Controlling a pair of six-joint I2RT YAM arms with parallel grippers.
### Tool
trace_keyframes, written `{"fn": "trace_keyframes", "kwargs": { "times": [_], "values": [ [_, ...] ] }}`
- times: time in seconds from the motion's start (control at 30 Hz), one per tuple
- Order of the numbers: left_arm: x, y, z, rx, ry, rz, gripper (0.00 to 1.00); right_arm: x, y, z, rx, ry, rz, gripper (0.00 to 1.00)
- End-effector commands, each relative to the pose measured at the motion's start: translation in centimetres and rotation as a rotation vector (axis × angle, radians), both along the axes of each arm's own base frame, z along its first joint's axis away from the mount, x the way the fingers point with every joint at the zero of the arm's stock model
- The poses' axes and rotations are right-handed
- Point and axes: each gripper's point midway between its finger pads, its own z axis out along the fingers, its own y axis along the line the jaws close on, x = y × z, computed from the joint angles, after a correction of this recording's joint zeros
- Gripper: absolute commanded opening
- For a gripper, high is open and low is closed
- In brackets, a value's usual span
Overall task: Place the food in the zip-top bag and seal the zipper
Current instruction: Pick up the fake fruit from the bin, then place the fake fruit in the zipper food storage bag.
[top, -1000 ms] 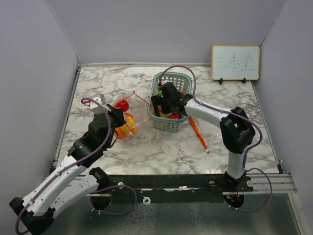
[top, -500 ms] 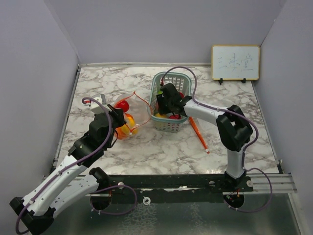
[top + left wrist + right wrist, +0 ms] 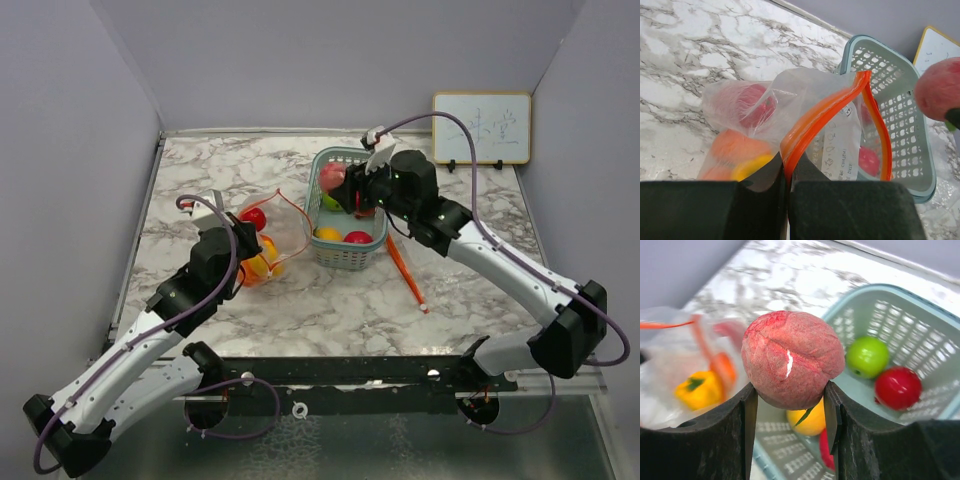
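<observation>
My right gripper (image 3: 345,190) (image 3: 790,390) is shut on a dull pinkish-red peach (image 3: 333,178) (image 3: 792,357) and holds it above the left part of the teal basket (image 3: 345,258) (image 3: 900,295). Lying in the basket are a green fruit (image 3: 867,356), two red ones (image 3: 898,387) and a yellow one (image 3: 807,422). The zip-top bag (image 3: 275,225) (image 3: 810,115) lies left of the basket, its orange zipper mouth gaping toward it. Inside it are a red fruit (image 3: 752,102), an orange one (image 3: 732,145) and a yellow one (image 3: 752,166). My left gripper (image 3: 243,240) (image 3: 787,180) is shut on the bag's zipper rim.
A long orange stick-like item (image 3: 405,270) lies on the marble table right of the basket. A small whiteboard (image 3: 481,128) stands at the back right. Grey walls close in the table on three sides.
My right gripper has shut on the peach inside the basket and lifted it out, the arm rising and swinging back. The left gripper keeps its hold on the bag rim.
</observation>
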Motion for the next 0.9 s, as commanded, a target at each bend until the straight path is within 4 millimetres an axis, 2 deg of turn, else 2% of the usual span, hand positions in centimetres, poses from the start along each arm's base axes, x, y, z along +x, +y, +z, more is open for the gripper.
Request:
{"fn": "trace_keyframes", "kwargs": {
  "times": [0.0, 0.13, 0.27, 0.4, 0.53, 0.6, 0.7, 0.77, 0.83, 0.87],
  "values": [
    [0.6, -1.0, 0.4, -0.029, -0.009, -0.023, 0.00, -6.3, 3.3, 2.9, 0.113, -0.049, 0.391, 0.19],
    [1.0, -1.8, 0.2, -0.034, 0.001, -0.039, 0.00, -10.5, 4.7, 4.3, 0.206, -0.046, 0.598, 0.19],
    [1.2, -2.3, 0.0, -0.042, 0.009, -0.048, 0.00, -12.4, 6.2, 3.8, 0.246, -0.018, 0.677, 0.19],
    [1.2, -2.7, -0.3, -0.051, 0.018, -0.061, 0.00, -12.3, 7.9, 2.3, 0.273, 0.035, 0.669, 0.19],
    [1.2, -2.9, -0.4, -0.057, 0.023, -0.069, 0.00, -10.7, 9.8, 0.0, 0.218, 0.082, 0.593, 0.21],
    [1.1, -2.9, -0.4, -0.061, 0.023, -0.073, 0.00, -8.4, 10.0, -2.1, 0.136, 0.105, 0.450, 0.29],
    [1.0, -2.9, -0.2, -0.064, 0.021, -0.076, 0.00, -6.8, 9.6, -4.0, 0.070, 0.131, 0.356, 0.47],
    [0.8, -2.7, -0.2, -0.063, 0.018, -0.074, 0.00, -6.8, 9.7, -4.1, 0.064, 0.127, 0.363, 0.67],
    [0.8, -2.5, -0.4, -0.060, 0.018, -0.067, 0.00, -7.2, 9.8, -3.5, 0.071, 0.107, 0.389, 0.96],
    [0.8, -2.4, -0.5, -0.058, 0.018, -0.064, 0.00, -7.4, 9.7, -3.0, 0.071, 0.090, 0.402, 1.00]
  ]
}}
